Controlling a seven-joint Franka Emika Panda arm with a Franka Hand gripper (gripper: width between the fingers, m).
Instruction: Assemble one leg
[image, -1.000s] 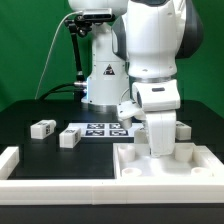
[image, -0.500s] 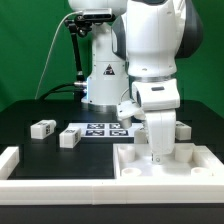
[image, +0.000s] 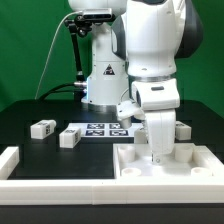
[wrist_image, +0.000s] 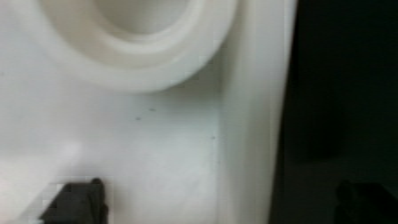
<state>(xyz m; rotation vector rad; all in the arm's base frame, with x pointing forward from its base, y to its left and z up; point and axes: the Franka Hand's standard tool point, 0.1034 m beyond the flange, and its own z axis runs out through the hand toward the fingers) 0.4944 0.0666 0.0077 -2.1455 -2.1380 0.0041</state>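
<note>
My gripper (image: 158, 150) is lowered onto the large white rimmed panel (image: 140, 176) at the exterior view's front right. In the wrist view the panel's white surface (wrist_image: 160, 130) with a round raised ring (wrist_image: 151, 40) fills the picture very close up. The two dark fingertips (wrist_image: 71, 202) stand wide apart, one over the white surface and one over the dark table, with the panel's rim between them. Four small white legs lie on the black table: one (image: 42, 128) at the left, one (image: 68, 137) beside it, one partly hidden just left of the arm, and one (image: 183, 129) to the right behind the arm.
The marker board (image: 105, 129) lies behind the panel near the robot's base (image: 100, 85). A white L-shaped rail (image: 12, 162) runs along the front left edge. The panel has raised rings at its corners (image: 128, 157).
</note>
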